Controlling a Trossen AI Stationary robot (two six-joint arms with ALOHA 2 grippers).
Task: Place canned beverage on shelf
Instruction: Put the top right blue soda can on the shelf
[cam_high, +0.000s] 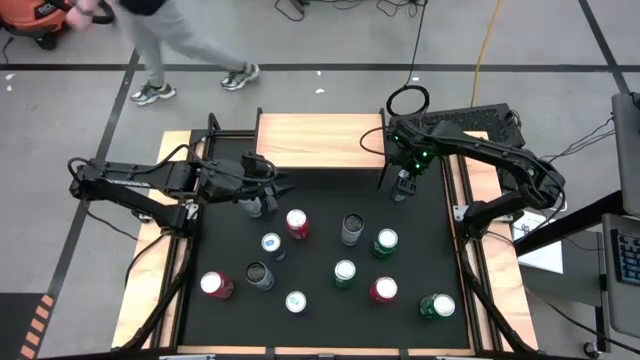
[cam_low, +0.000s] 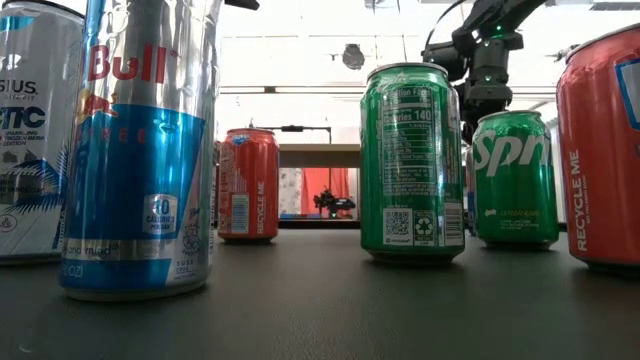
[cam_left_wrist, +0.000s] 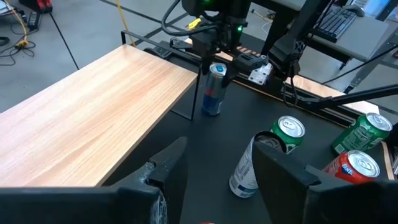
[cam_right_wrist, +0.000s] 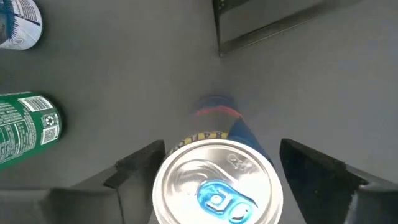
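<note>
Here, from the left arm across to the right:

- Left gripper (cam_high: 272, 186): held low over the black table (cam_high: 320, 195), fingers (cam_left_wrist: 165, 171) spread, nothing pinched. A pale silver can (cam_left_wrist: 244, 173) is seen just ahead of the gap between them, standing free on the table.
- Shelf (cam_high: 305, 140): light-wood board on thin black legs, set at the table's far edge, ahead of the left gripper and off to one side of it. No can is carried on its top.
- Loose cans, nearer the table's front than either gripper: a red can (cam_high: 297, 223) and a blue can with a white top (cam_high: 271, 243) are found near the left gripper; a tall grey can (cam_high: 352, 228) and a green can (cam_high: 386, 241) are found closer to the right gripper. More red, green and grey cans are spread along the front rows.
- Right gripper (cam_high: 400, 187): lowered just beside the shelf's right-hand corner, fingers (cam_right_wrist: 140, 163) spread, one on each side of a can top.
- Canned beverage (cam_left_wrist: 213, 90): a blue and silver Red Bull can, upright on the table directly under the right gripper, between its fingers and just beside the shelf's corner leg. It is not on the shelf.
- A person's legs (cam_high: 190, 50) are seen on the floor beyond the table.
</note>
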